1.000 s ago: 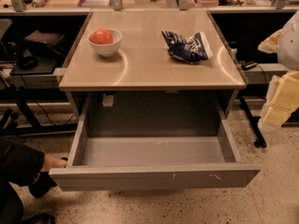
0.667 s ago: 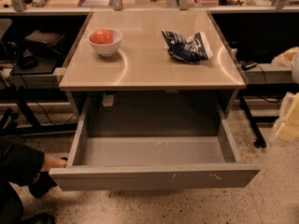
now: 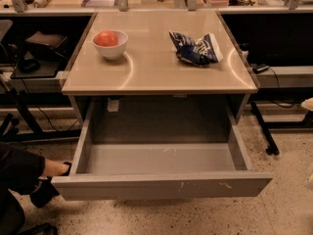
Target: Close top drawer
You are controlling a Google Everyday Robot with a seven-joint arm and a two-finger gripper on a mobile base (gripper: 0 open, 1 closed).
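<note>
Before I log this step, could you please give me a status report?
Gripper out of view; pale arm part at right edge. Drawer wide open, empty. Person's hand at its left front corner.

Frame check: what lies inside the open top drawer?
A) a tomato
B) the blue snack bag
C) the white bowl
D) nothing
D: the top drawer stands pulled out with a bare floor. The white bowl and blue snack bag sit on the tabletop. The gripper is out of view; only a pale bit of arm shows at the right edge.
</note>
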